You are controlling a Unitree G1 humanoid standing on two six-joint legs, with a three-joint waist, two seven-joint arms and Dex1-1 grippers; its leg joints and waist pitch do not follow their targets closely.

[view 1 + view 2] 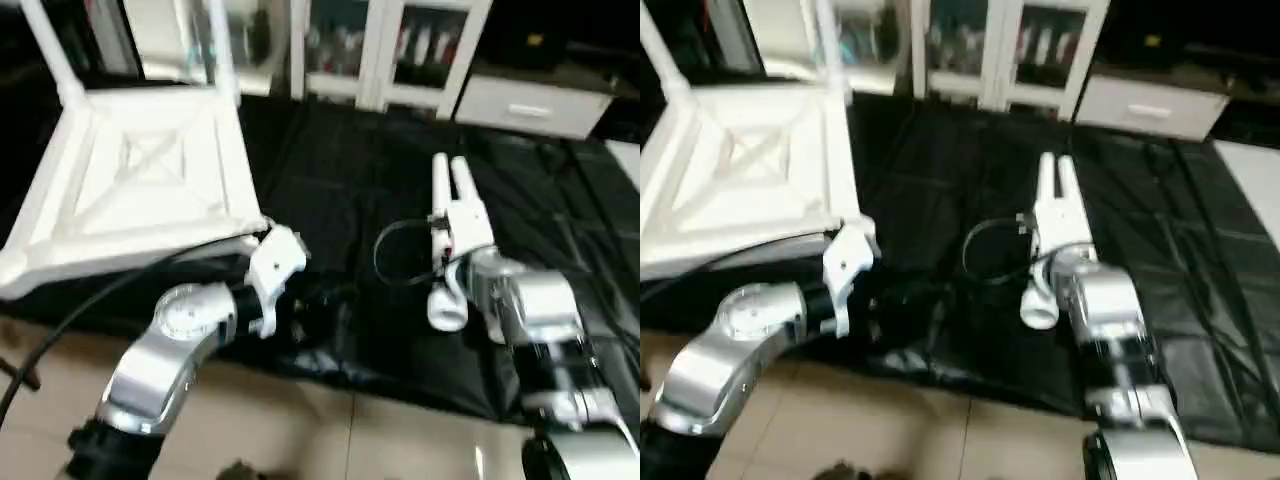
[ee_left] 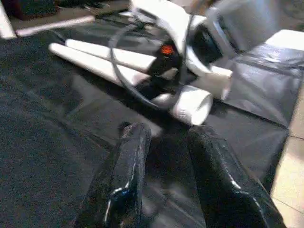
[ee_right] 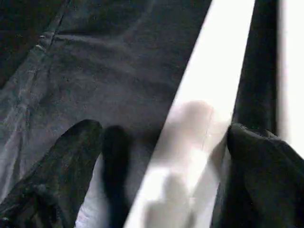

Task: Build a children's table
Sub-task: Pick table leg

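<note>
Silver forearms fill the foreground of the head views, each ending in a pincer over the black sheet [image 1: 350, 200] spread on the tiled floor [image 1: 330, 440]. Left gripper [image 2: 166, 156]: its two black fingers [image 2: 123, 175] stand partly apart with nothing between them, hovering well above the sheet and pointing toward the loose legs. Right gripper [image 3: 161, 142]: its fingers are spread wide, one on each side of a white tube leg [image 3: 209, 99] that runs between them; the fingers do not appear to clamp it. In the head views this arm's wrist lies over two legs [image 1: 450, 190] that rest side by side on the sheet, their open round ends [image 1: 446, 310] toward the robot and a black cable [image 1: 395, 255] looping beside them. The left wrist view shows the same pair [image 2: 109, 61] lying parallel with the right wrist above them. The table top [image 1: 140, 180] lies upside down at the left edge of the sheet, ribbed X-braced underside up, with legs [image 1: 45, 50] rising from its far corners. A white glass-door cabinet [image 1: 390, 50] stands behind.
</note>
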